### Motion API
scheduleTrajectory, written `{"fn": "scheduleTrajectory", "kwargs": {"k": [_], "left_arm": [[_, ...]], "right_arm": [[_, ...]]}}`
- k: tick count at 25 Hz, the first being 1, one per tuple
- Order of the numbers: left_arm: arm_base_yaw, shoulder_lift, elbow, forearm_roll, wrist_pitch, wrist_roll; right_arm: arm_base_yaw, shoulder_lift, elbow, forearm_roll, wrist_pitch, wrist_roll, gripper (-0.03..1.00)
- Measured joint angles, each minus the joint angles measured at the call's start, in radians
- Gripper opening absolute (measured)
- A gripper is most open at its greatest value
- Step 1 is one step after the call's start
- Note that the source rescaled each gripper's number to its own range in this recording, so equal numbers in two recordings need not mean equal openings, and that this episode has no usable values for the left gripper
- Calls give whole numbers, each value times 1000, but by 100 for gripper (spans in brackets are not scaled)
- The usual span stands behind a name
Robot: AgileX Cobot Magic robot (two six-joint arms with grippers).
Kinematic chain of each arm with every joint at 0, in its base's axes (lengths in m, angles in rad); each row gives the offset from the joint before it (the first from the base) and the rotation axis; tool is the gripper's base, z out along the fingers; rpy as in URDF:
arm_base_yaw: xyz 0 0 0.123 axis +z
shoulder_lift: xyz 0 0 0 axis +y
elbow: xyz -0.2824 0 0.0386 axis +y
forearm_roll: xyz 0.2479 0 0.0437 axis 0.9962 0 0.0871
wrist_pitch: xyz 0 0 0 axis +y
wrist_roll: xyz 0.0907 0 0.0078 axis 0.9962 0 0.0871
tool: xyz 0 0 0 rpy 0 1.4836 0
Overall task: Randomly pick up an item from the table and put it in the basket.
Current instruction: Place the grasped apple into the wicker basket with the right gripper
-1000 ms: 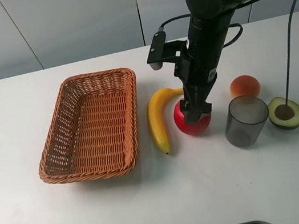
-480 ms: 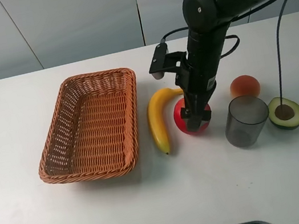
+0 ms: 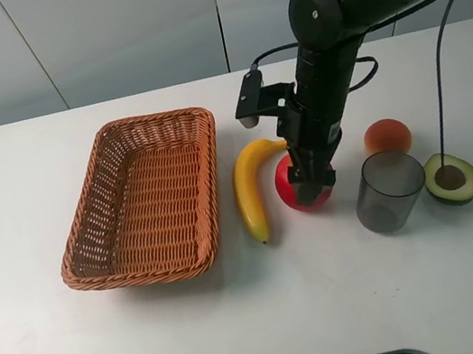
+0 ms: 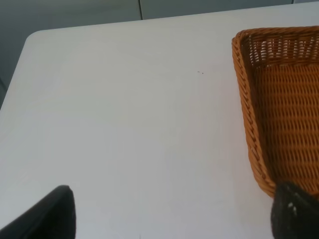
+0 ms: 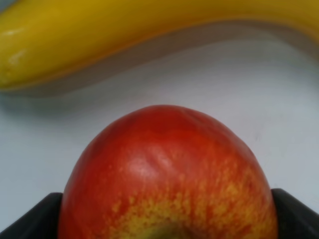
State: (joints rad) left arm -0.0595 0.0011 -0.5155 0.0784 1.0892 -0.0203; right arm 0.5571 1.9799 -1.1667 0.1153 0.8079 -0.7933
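Observation:
The red apple [image 3: 287, 188] rests on the white table [image 3: 269, 309], right of the banana. My right gripper [image 3: 311, 184] comes down on it from above with a finger on each side. In the right wrist view the apple [image 5: 167, 174] fills the gap and both dark fingertips [image 5: 35, 219] touch its sides. The wicker basket [image 3: 134, 273] stands empty at the left. My left gripper [image 4: 174, 219] is open and empty above bare table beside the basket's corner [image 4: 251, 124]. The left arm is out of the exterior view.
A yellow banana [image 3: 250, 184] lies between basket and apple, also in the right wrist view [image 5: 124, 30]. An orange-pink fruit [image 3: 387, 136], a grey translucent cup [image 3: 389, 191] and an avocado half [image 3: 451, 177] stand close to the right of the apple.
My right arm has dropped a little and its fingers have settled lower around the apple. The apple, basket and other fruit have stayed in place.

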Motion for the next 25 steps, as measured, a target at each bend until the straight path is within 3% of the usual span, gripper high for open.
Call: {"fn": "scheduleTrajectory", "kwargs": {"k": [15,25], "left_arm": [[0,0,0,0,0,0],[0,0,0,0,0,0]], "right_arm": [[0,-76,0,-19,8,28,6],[27,-268,-7,-24,10,451,6]]}}
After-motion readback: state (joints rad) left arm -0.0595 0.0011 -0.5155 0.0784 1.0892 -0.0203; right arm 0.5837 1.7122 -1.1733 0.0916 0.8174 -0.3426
